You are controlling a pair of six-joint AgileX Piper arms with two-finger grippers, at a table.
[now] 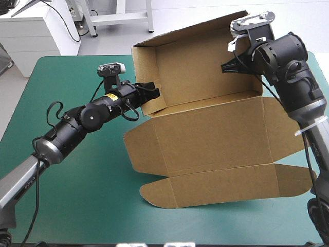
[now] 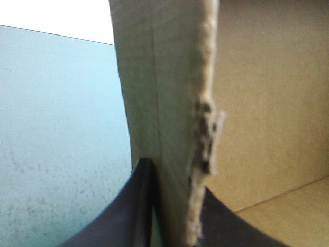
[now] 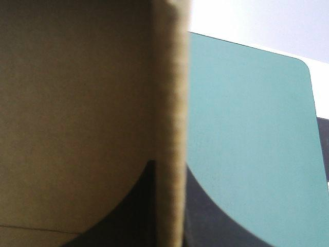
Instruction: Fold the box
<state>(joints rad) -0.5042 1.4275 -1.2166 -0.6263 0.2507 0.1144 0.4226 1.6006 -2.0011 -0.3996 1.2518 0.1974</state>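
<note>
The brown box is held tilted in the air above the teal-green table, its back wall and both side walls raised, the lid and front flaps flat toward the near edge. My left gripper is shut on the box's left side wall; in the left wrist view the board's edge runs between the black fingers. Over at the opposite side wall, near its upper edge, my right gripper is shut on the board. The right wrist view shows that wall's edge standing between the black fingers.
Bare teal-green cover spreads left of the box and along the near edge. The box's flat front flap reaches toward the near right. The table's far edge lies just behind the raised back wall.
</note>
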